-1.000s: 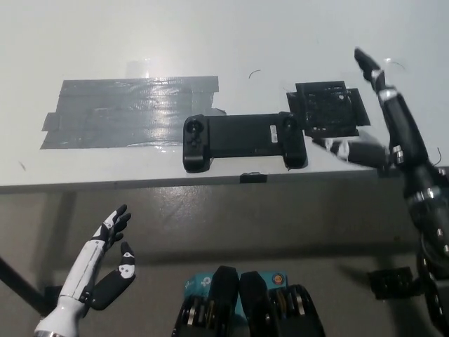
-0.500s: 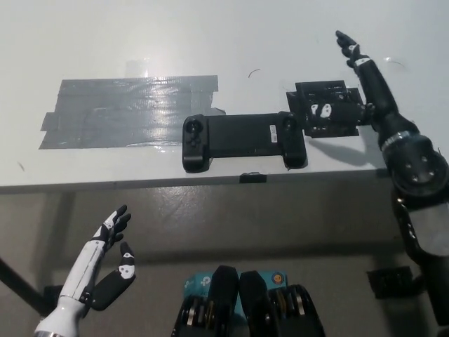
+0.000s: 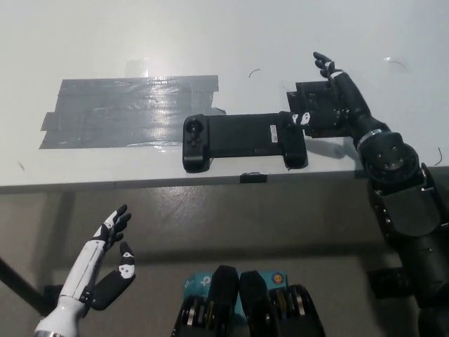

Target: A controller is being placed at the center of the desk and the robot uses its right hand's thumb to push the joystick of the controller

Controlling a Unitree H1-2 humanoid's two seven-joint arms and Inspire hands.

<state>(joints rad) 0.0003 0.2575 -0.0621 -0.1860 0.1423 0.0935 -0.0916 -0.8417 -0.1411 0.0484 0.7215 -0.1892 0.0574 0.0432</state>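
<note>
One black controller (image 3: pixel 244 140) lies near the white desk (image 3: pixel 210 35) front edge, right of a grey tape patch (image 3: pixel 126 111). Reaching its right end, the black right hand (image 3: pixel 331 98) has fingers spread, thumb beside the grip, contact unclear, partly hiding a black square pad (image 3: pixel 330 123). Below the desk, the white left hand (image 3: pixel 105 263) rests open.

The black right arm enters from the lower right and extends toward the far side. The right hand (image 3: pixel 328 100) is open, fingers pointing far and left, thumb directed left. The white left hand (image 3: pixel 109 261) rests at the near left, fingers apart and raised, holding nothing.
</note>
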